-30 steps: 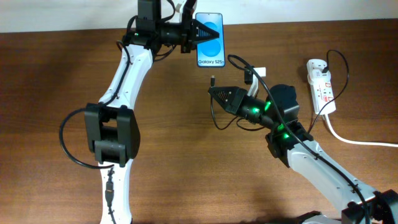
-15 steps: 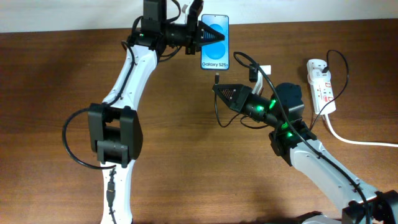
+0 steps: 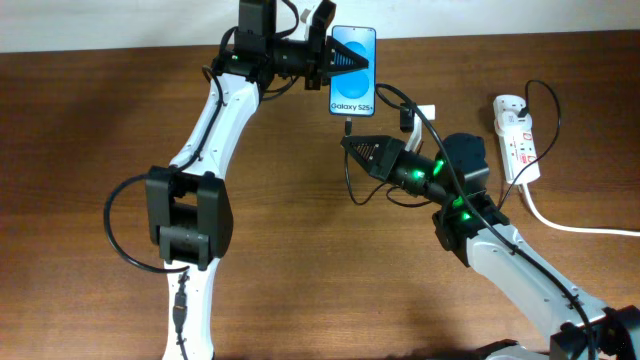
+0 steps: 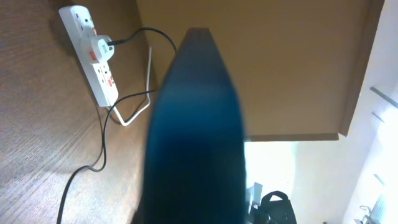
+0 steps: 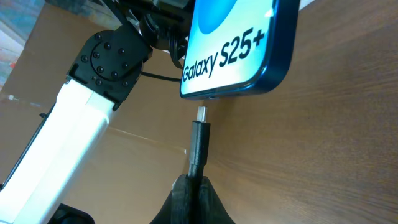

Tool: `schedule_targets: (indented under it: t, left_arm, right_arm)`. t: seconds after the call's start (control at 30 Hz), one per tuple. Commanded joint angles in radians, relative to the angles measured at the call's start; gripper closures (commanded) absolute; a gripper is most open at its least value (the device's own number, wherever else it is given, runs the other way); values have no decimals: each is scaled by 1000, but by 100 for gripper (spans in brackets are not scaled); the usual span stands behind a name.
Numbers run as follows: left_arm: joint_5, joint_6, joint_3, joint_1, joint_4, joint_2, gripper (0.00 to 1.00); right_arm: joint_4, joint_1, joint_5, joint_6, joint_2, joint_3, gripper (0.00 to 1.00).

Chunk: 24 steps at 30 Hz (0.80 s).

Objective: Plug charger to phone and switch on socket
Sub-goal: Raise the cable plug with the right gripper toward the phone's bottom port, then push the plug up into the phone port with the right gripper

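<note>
My left gripper (image 3: 340, 62) is shut on the phone (image 3: 353, 71), held above the table at the back, blue screen up, "Galaxy S25+" end toward my right arm. In the left wrist view the phone (image 4: 196, 124) fills the middle as a dark blue slab. My right gripper (image 3: 350, 146) is shut on the charger plug (image 5: 199, 140); its metal tip sits just below the phone's bottom edge (image 5: 236, 50), a small gap between them. The black cable (image 3: 400, 100) loops back to the socket (image 3: 518, 135), a white power strip at the right, also seen in the left wrist view (image 4: 93, 53).
The strip's thick white cord (image 3: 580, 228) runs off to the right edge. A small white piece (image 3: 420, 112) is fixed to my right arm's wrist. A pale wall borders the table's back edge.
My left gripper has carried the phone rightward and slightly toward my right arm. My right gripper stayed at about the same height with the plug, and the tip still sits just under the phone's end.
</note>
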Motion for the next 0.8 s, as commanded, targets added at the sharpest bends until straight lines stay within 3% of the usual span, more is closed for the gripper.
schedule_targets:
  t: [0.0, 0.77]
  left_arm:
    - [43, -3, 16, 1, 9, 11, 100]
    - [61, -2, 16, -13, 10, 11, 100]
  right_arm:
    - [6, -21, -16, 1, 1, -1, 96]
    - [7, -19, -20, 1, 20, -1, 96]
